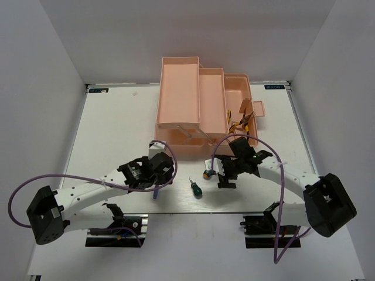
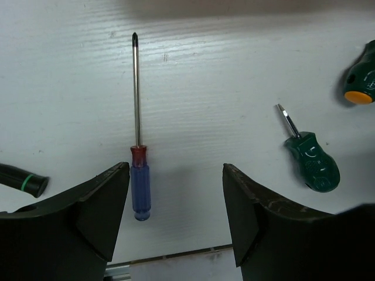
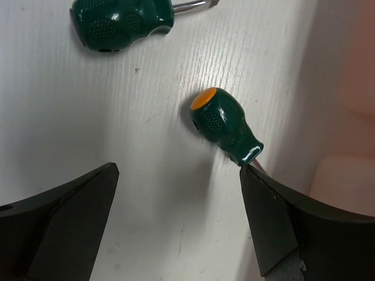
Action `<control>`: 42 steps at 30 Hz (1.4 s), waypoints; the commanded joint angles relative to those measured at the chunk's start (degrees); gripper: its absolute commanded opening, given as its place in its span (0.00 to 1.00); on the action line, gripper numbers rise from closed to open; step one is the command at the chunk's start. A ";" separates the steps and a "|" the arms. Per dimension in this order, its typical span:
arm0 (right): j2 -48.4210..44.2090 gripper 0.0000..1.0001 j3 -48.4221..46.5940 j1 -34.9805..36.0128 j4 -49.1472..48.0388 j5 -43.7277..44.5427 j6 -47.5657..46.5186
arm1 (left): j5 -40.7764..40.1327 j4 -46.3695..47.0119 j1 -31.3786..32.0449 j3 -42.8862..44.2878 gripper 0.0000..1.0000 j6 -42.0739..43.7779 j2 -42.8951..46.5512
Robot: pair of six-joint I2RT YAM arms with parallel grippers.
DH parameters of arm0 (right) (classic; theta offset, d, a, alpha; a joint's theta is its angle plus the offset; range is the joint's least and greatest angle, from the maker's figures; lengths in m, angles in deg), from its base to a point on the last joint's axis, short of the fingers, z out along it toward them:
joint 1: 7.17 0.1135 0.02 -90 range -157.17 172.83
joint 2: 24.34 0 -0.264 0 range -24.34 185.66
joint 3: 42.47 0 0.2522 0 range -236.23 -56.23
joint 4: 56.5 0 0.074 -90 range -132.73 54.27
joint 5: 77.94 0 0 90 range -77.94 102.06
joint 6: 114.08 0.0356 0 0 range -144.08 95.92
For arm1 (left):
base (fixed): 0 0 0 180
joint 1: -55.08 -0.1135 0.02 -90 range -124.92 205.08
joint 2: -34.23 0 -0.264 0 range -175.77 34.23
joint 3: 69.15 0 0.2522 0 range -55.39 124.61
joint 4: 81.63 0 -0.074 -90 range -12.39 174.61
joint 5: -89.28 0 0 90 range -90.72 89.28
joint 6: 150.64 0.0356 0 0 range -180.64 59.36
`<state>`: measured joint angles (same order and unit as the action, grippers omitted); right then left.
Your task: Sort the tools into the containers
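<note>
The left claw (image 2: 176, 175) is spread wide and holds nothing; it hangs low over the white table (image 1: 117, 129). The blue screwdriver (image 2: 140, 181) lies flat there, with its handle between the fingers and just beside one of them; I cannot tell if they touch. This tool looks light and stiff. It has a smooth plastic handle and a thin metal rod that could roll or slip, so I would take it across the handle, not the rod. A black screwdriver (image 2: 23, 180) lies near, at the edge of this view.

The right claw (image 3: 179, 175) is also spread and empty. A short green screwdriver (image 3: 225, 126) with an orange cap lies between its fingers, the narrow end at one fingertip. Its fat handle has small dimples, so it should not slip; the thick middle seems the best place to pinch. The second green screwdriver (image 3: 120, 23) lies near, apart from it.

Beyond both claws stands the open pink toolbox (image 1: 181, 88). The yellow-handled pliers (image 1: 243, 120) lie in its right-hand compartment.
</note>
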<state>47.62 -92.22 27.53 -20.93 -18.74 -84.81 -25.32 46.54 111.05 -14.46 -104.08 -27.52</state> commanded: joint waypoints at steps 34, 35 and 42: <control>17.06 0.64 -9.71 5.99 0.25 2.60 -20.39 | 4.82 4.13 6.53 1.35 0.75 -7.80 -1.88; 17.07 0.57 -9.89 5.91 1.04 2.33 -20.65 | 5.52 4.14 7.22 2.13 0.75 -7.80 -2.66; 16.72 0.38 -10.60 5.82 8.34 1.72 -21.54 | 7.81 8.35 10.30 6.61 0.75 -6.66 -9.60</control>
<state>64.36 -102.19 33.08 -19.42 -15.97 -104.78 -18.92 51.88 120.25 -10.74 -111.10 -35.61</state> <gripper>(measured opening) 0.473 0.749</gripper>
